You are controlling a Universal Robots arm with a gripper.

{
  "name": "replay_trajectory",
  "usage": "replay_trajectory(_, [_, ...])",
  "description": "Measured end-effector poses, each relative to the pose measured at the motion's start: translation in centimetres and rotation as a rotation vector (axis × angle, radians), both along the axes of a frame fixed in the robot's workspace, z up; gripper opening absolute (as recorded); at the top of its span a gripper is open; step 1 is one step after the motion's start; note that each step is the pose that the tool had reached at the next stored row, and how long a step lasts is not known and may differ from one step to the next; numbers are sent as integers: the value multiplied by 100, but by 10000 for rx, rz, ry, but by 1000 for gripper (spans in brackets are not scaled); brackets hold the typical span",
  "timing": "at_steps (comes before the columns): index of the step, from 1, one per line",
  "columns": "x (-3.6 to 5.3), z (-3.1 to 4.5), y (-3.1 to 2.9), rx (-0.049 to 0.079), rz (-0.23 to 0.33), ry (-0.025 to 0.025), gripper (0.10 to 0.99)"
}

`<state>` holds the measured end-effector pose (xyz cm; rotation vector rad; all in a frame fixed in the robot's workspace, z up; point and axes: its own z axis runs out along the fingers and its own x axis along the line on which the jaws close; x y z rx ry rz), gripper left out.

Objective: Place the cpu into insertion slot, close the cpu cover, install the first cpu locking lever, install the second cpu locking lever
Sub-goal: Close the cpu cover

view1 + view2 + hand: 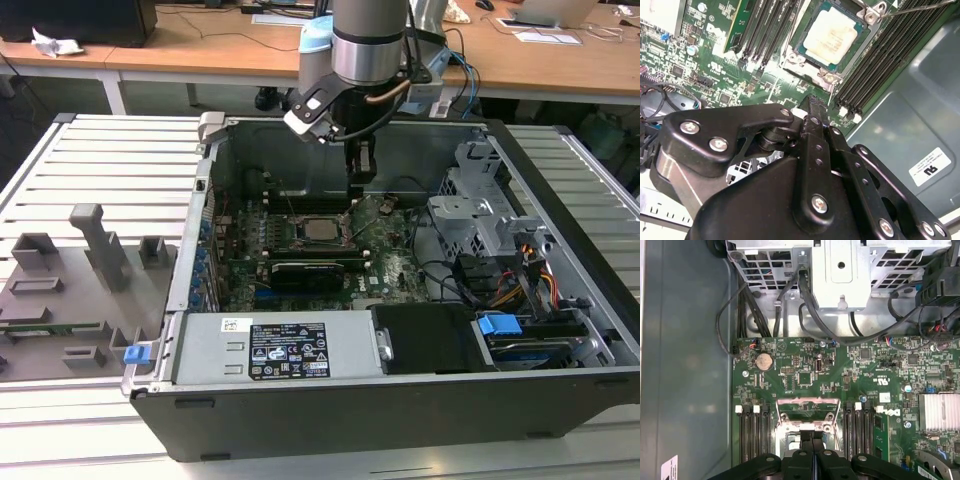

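The cpu (832,35), a square chip with a dull silver top, lies flat in the insertion slot (790,59) on the green motherboard; the exterior view shows the cpu (320,228) mid-case. The cpu cover (866,31) stands open as a raised metal frame beside the chip. A thin metal lever rod (920,7) runs out from one socket corner. My gripper (812,102) hangs just above the board beside the socket, fingers pressed together with nothing between them. In the exterior view the gripper (360,188) stands at the socket's far right corner; the first wrist view shows the gripper (811,435) over the socket frame (807,410).
Long black memory slots (880,55) flank the socket. A memory module sits in front of it, and beyond that the power supply (270,350). The metal drive cage (480,215) and cables fill the case's right. Grey fixtures (90,250) stand outside on the left.
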<state>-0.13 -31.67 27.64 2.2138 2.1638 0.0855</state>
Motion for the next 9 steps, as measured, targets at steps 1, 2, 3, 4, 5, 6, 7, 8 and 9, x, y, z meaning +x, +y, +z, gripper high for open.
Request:
replay_trajectory(1, [11, 0, 0, -1, 0, 1, 106])
replay_trajectory(2, [32, 0, 0, 0, -1, 0, 106])
replay_trajectory(3, [42, 0, 0, -1, -1, 0, 106])
replay_trajectory(4, [50, 0, 0, 0, -1, 0, 106])
replay_trajectory(5, [58, 0, 0, 0, -1, 0, 106])
replay_trajectory(6, [65, 0, 0, 0, 0, 0, 106])
replay_trajectory(7, [71, 0, 0, 0, -1, 0, 106])
replay_trajectory(8, [78, 0, 0, 0, -1, 0, 106])
replay_trajectory(9, [88, 0, 0, -1, 0, 0, 106])
